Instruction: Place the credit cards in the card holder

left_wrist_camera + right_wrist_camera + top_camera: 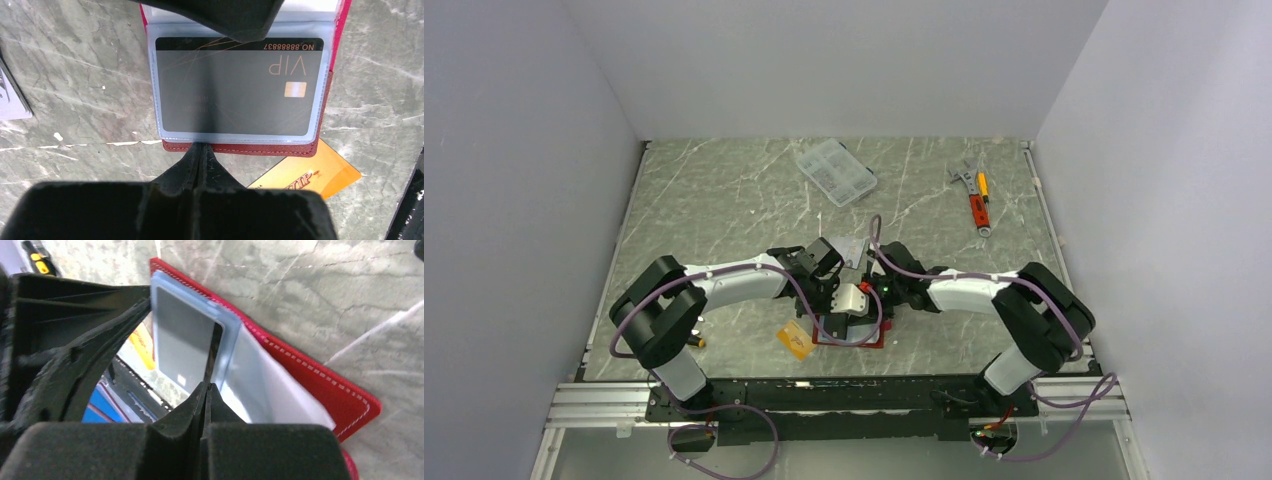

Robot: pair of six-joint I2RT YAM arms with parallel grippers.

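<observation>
Left tool (200,152): fingers together, nothing visible between them. The tips touch the left red edge of the card holder (240,148).

Right tool (206,387): fingers together. The tips meet the edge of the clear sleeve (154,100) near the middle of the open holder. The views do not show whether a thin edge is pinched there.

Card holder: lies open and flat on the surface (75,60), between the two arms and close to the surface's near edge. The pale blue lining faces up.

Dark card (235,90): seated inside the clear sleeve, printed face up, marked "VIP", with a gold chip. In the right wrist view, the sleeve leaf carrying it stands lifted off the holder's red cover.

Orange card (315,177): lies flat on the surface, one corner tucked under the holder's left edge, on the left arm's side.

Far side of the surface, well apart from both arms: a clear compartment box (835,171) and, to its right, a wrench (962,176) beside a yellow-handled implement (979,207).
</observation>
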